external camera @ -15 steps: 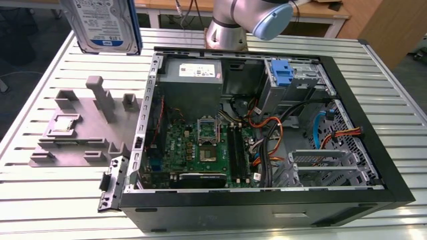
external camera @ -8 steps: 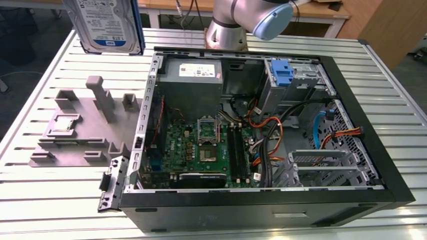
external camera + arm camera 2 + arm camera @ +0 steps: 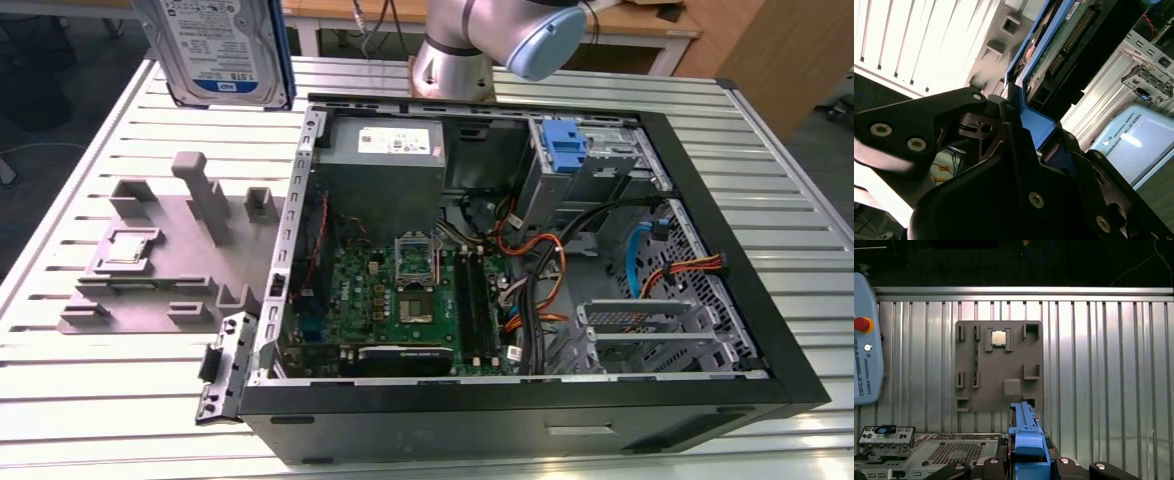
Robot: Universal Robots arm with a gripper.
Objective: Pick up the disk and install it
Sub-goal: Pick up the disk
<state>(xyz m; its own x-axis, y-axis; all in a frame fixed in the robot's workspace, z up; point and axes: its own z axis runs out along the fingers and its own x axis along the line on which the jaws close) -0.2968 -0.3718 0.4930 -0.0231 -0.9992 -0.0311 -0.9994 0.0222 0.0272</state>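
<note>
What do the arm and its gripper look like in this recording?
In the exterior view, the arm is a silver-grey metal tube with a rounded pale blue joint cap. In the second wrist view, the gripper is matte black, built from flat angular plates and linkages fastened with silver screws.

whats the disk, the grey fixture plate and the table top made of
The disk: silver-grey metal casing, judging by its dull sheen, with a smooth white-and-blue label, probably paper or film. Its blue rails look like moulded plastic. The grey fixture plate: matte, even grey, likely plastic. The table: bright ribbed slats that catch the light, probably aluminium.
</note>
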